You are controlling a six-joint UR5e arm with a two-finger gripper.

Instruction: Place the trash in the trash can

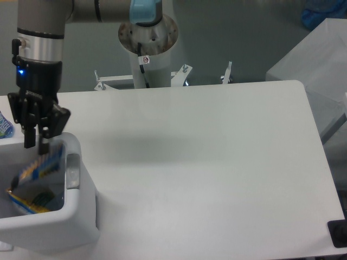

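The gripper (36,142) is hanging at a tilt over the far rim of the trash can (76,216), its two dark fingers pointing into the opening and standing a little apart with nothing between them, so it is reading as spread and empty. Just below and slightly nearer the camera than the fingertips, the snack bag (33,181) is falling into the bin, just let go and blurred by its motion; it is dropping clear of the fingers, which suits a drop from directly above, since the thick white walls can catch the flat bag and keep it from sliding out. Under the bag there is a darker, greenish patch that may be the bottle, though it is too hidden and blurred to say so with any confidence. The grey tab (72,169) on the rim is sitting to the camera-right of the fingertips, out of their path. To the left of the gripper, at the frame edge, a small blue and white scrap (4,125) is resting outside the bin; what it is cannot be told. Judging from this, the bag's placement is looking nearly done, and the arm is needing only to lift clear.
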